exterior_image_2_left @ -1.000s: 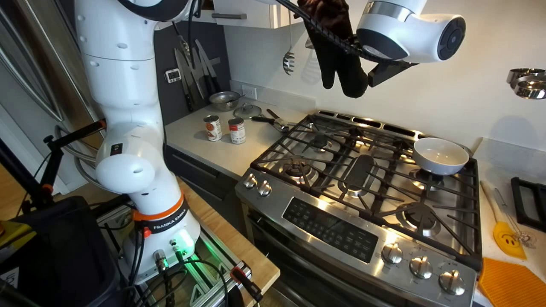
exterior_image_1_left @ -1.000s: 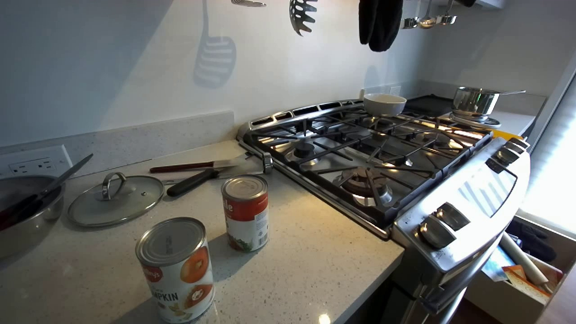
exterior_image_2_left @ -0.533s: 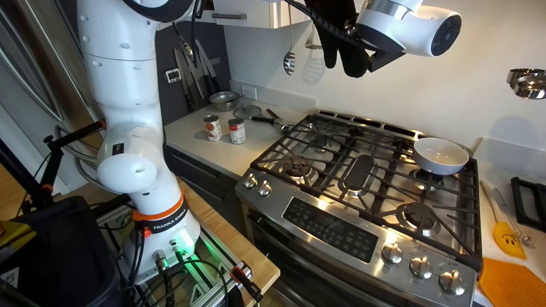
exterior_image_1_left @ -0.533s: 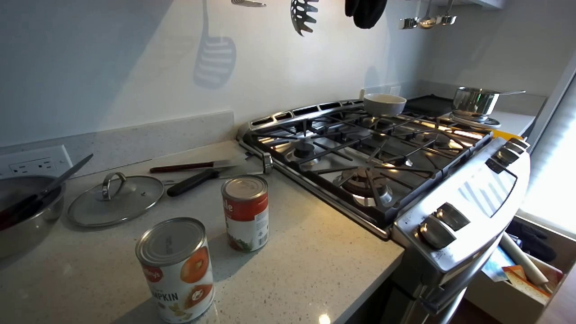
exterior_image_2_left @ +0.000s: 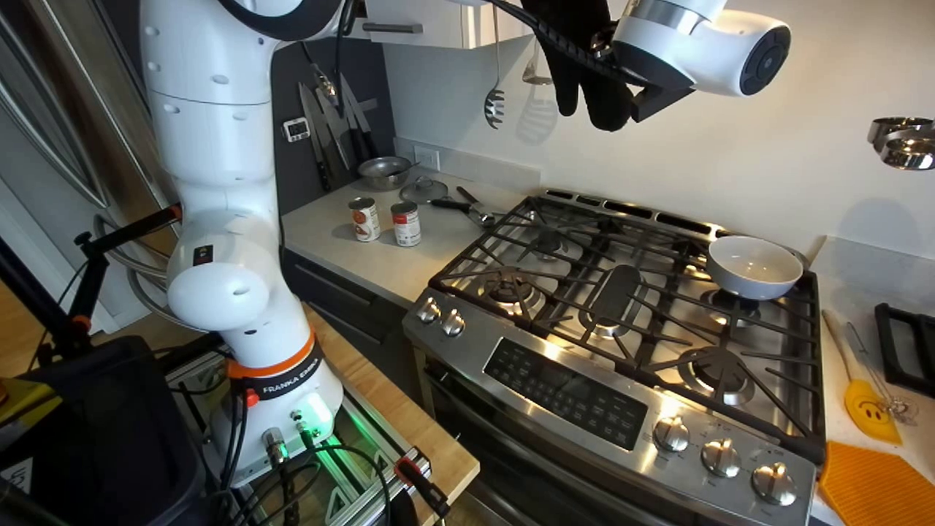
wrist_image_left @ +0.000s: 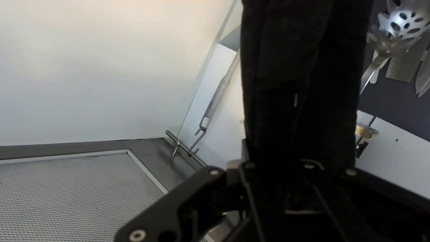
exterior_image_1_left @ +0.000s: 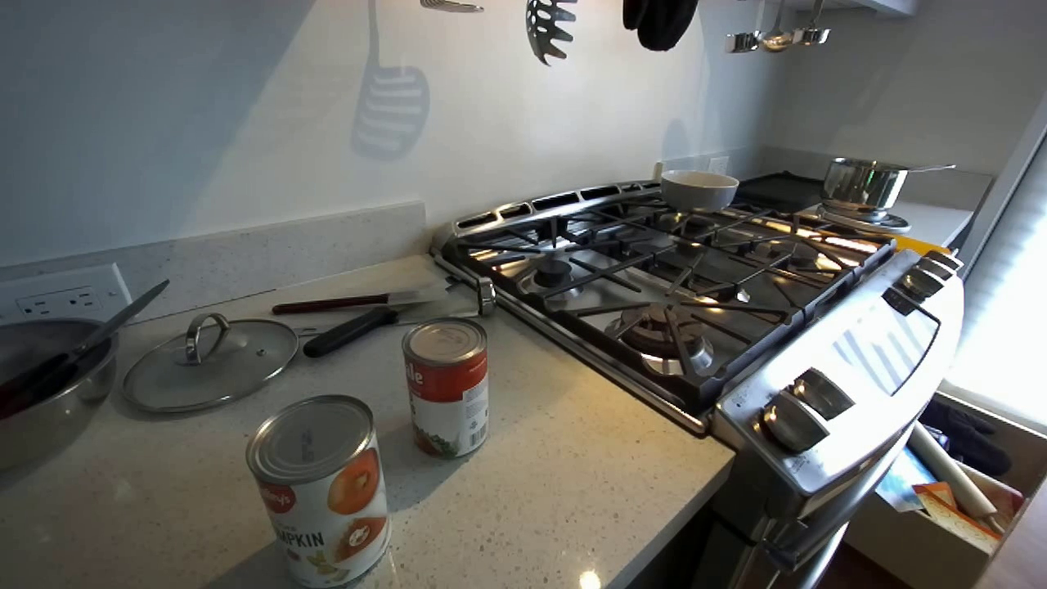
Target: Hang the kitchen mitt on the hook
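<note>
Above stove: mitt pointing down, long axis near vertical, clamped in gripper.

The white arm has an orange ring and ribbed cable.

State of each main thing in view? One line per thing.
gripper: shut on the kitchen mitt
kitchen mitt: held, rounded ends hanging down; can't tell if hooked
pumpkin can: upright, top on
red-labelled can: upright, top on
glass lid: lying flat, handle up
white bowl: upright
metal bowl: upright, utensil leaning in it
saucepan: upright
burners: no flame visible
pronged spoon: hanging, prongs down
</note>
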Controlling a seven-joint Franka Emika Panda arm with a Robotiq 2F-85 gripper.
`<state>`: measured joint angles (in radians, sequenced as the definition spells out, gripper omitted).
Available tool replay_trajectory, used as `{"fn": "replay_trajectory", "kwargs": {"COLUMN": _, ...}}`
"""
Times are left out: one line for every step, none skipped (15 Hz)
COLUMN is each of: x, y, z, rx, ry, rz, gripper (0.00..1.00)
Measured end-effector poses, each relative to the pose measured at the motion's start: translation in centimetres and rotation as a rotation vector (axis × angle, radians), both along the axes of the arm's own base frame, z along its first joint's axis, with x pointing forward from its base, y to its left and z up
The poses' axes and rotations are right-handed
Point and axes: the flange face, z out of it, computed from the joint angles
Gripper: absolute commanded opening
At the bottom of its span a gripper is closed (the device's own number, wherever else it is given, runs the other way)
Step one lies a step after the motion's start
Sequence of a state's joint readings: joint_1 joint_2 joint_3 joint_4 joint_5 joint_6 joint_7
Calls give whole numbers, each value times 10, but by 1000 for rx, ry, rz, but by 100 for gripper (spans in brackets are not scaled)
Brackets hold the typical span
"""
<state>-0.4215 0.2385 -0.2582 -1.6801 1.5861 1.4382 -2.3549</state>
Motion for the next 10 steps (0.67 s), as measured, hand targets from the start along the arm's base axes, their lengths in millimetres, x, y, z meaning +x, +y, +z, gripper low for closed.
{"fn": "replay_trajectory", "kwargs": {"x": 0, "y": 0, "z": -1, "rx": 1, "ry": 2, "rz": 1, "gripper": 5}}
{"fn": "replay_trajectory", "kwargs": {"x": 1, "y": 2, "z": -2, "rx": 2, "ry": 3, "rz": 3, "gripper": 5}}
{"fn": "replay_trajectory", "kwargs": {"x": 3, "y": 4, "z": -2, "rx": 3, "ry": 6, "rz": 7, "gripper": 5}}
{"fn": "replay_trajectory", "kwargs": {"x": 4, "y": 7, "z": -3, "rx": 6, "ry": 9, "rz": 12, "gripper": 5}}
{"fn": "replay_trajectory", "kwargs": {"x": 6, "y": 10, "z": -4, "rx": 8, "ry": 12, "rz": 18, "gripper": 5}}
{"fn": "replay_trajectory", "kwargs": {"x": 8, "y": 13, "z": -3, "rx": 11, "ry": 13, "rz": 23, "gripper": 5}}
{"fn": "replay_trajectory", "kwargs": {"x": 9, "y": 16, "z": -3, "rx": 15, "ry": 11, "rz": 27, "gripper": 5}}
{"fn": "replay_trajectory", "kwargs": {"x": 10, "y": 18, "z": -2, "rx": 21, "ry": 6, "rz": 30, "gripper": 5}}
{"fn": "replay_trajectory", "kwargs": {"x": 12, "y": 20, "z": 0, "rx": 30, "ry": -2, "rz": 32, "gripper": 5}}
{"fn": "replay_trajectory", "kwargs": {"x": 12, "y": 21, "z": 2, "rx": 42, "ry": -12, "rz": 33, "gripper": 5}}
